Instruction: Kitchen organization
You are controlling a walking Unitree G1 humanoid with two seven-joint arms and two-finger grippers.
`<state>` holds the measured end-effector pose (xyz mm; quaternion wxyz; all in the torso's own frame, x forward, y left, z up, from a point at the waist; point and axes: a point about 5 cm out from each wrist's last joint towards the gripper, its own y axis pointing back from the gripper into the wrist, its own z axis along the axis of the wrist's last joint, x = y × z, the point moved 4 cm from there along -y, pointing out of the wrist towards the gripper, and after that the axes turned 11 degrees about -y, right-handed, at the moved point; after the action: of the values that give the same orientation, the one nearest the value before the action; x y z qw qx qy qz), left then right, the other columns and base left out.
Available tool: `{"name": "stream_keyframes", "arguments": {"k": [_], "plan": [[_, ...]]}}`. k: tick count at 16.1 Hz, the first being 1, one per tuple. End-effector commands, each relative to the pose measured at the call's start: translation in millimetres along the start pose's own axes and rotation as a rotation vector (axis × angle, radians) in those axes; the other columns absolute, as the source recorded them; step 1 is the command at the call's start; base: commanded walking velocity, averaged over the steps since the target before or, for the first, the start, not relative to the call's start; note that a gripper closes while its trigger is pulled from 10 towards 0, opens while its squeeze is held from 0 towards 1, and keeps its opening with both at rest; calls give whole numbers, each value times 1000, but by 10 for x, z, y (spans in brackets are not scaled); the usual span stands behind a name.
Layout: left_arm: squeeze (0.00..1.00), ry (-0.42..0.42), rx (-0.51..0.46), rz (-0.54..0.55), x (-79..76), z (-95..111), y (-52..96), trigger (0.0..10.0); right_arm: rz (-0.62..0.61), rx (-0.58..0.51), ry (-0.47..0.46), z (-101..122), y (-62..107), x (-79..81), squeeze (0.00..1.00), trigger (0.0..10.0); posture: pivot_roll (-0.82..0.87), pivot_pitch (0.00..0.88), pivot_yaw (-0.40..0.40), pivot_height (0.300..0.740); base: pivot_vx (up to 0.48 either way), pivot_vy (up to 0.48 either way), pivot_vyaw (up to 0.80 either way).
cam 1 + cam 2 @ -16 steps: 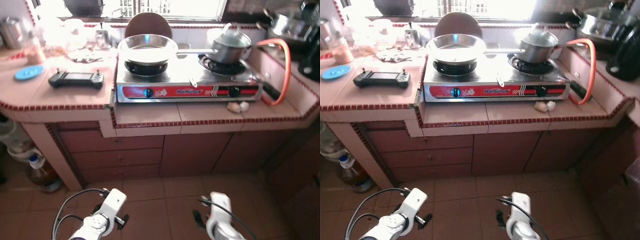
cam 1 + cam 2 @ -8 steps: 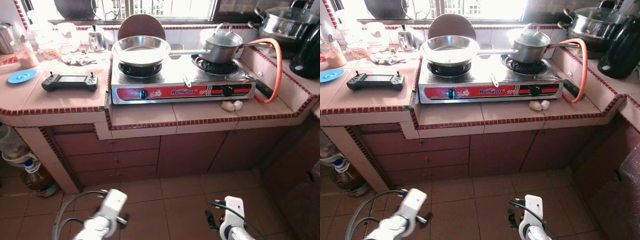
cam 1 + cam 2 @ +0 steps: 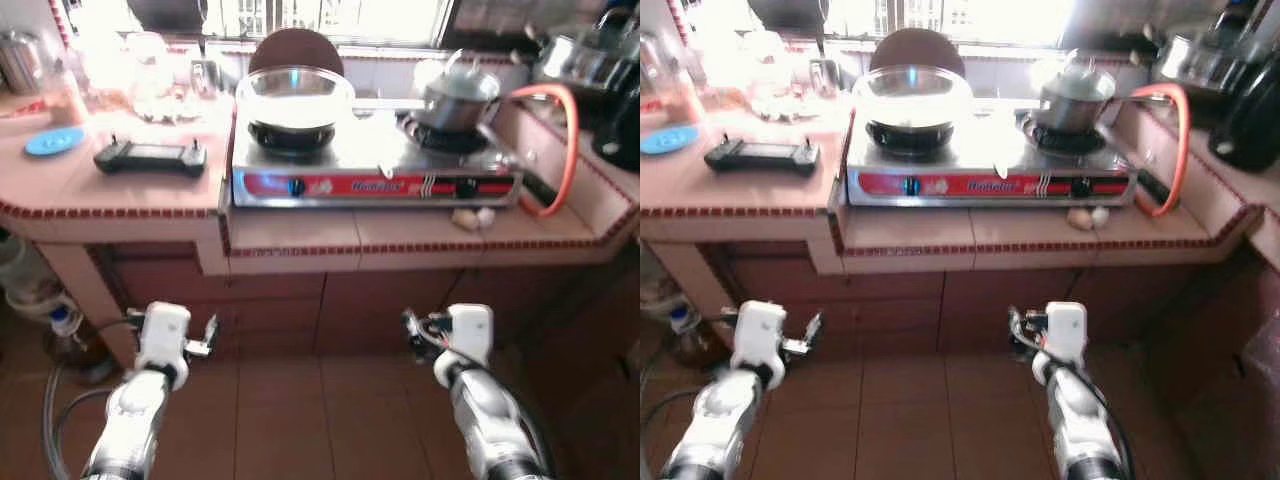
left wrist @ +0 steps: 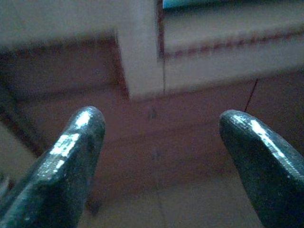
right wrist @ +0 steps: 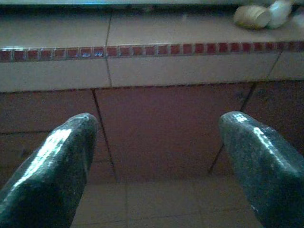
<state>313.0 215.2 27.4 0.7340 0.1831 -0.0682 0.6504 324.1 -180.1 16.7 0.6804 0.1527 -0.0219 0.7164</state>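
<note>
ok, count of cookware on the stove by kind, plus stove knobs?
Frying pans: 1, frying pan on the left burner
Lidded saucepans: 1, saucepan on the right burner
Stove knobs: 2, left knob, right knob
Total: 4

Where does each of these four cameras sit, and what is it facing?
Left eye: head, looking down at the stove; both arms show.
Right eye: beside it, same scene.
Left wrist: on the left tool, facing the cupboard front under the counter.
Right wrist: on the right tool, facing the counter edge.
Shared: the garlic shows in the eye and right wrist views.
</note>
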Motion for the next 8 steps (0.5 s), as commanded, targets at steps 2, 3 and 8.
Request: {"name": "stream_keyframes", "arguments": {"k": [2, 3, 8], "plan": [[0, 65, -81, -24, -192, 207, 89, 10000, 24, -90, 45, 169, 184, -32, 0, 10000, 215, 0, -98, 740, 0, 0, 0], [0, 63, -94, -25, -205, 230, 128, 10000, 16, -111, 76, 202, 265, -64, 0, 10000, 210, 0, -97, 740, 0, 0, 0], [0, 3, -119, -14, -183, 461, 514, 10000, -110, -115, 32, 200, 789, -266, 0, 10000, 194, 0, -70, 740, 0, 0, 0]]}}
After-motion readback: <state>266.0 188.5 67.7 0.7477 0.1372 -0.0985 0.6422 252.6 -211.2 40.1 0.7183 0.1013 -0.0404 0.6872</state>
